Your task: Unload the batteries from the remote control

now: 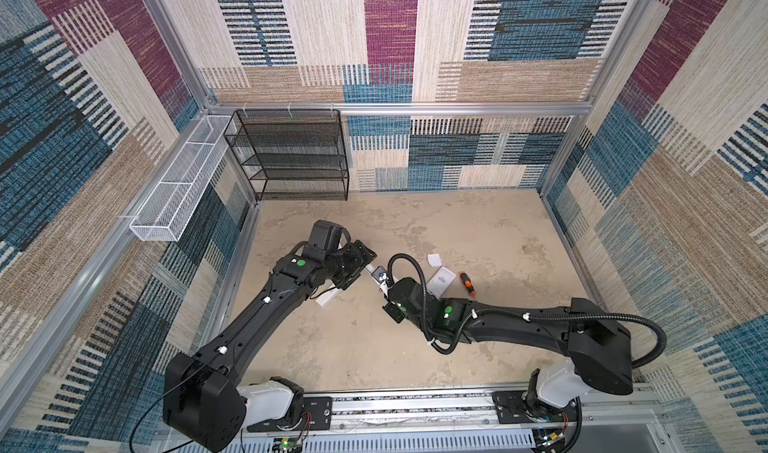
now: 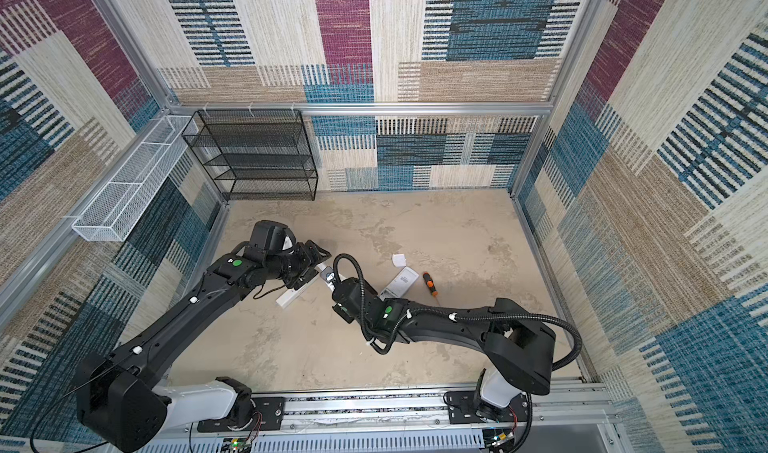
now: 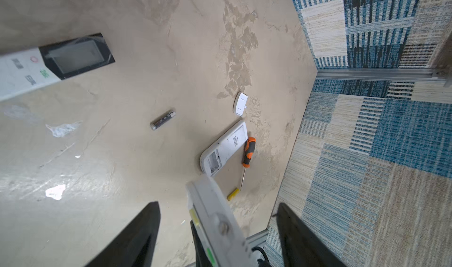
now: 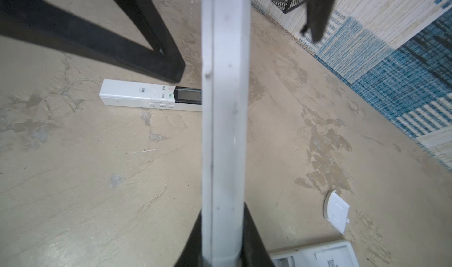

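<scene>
left gripper point(image 3: 217, 204): jaws wide, holding nothing, straddling held remote point(image 3: 214, 214) | right gripper point(image 4: 222, 212): clamped on that remote, near centre in both top views | yellow battery point(image 3: 195, 216): seated in it, long axis along the remote, between the left fingers; left arm nearer

Long white remote point(image 4: 137, 95) shows a red ring sign; its lettering blurs.

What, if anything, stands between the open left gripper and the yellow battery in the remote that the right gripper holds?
Nothing visible does. In the left wrist view the left gripper straddles the held remote, fingers clear on both sides, and the yellow battery shows uncovered along the remote's edge between them.
</scene>
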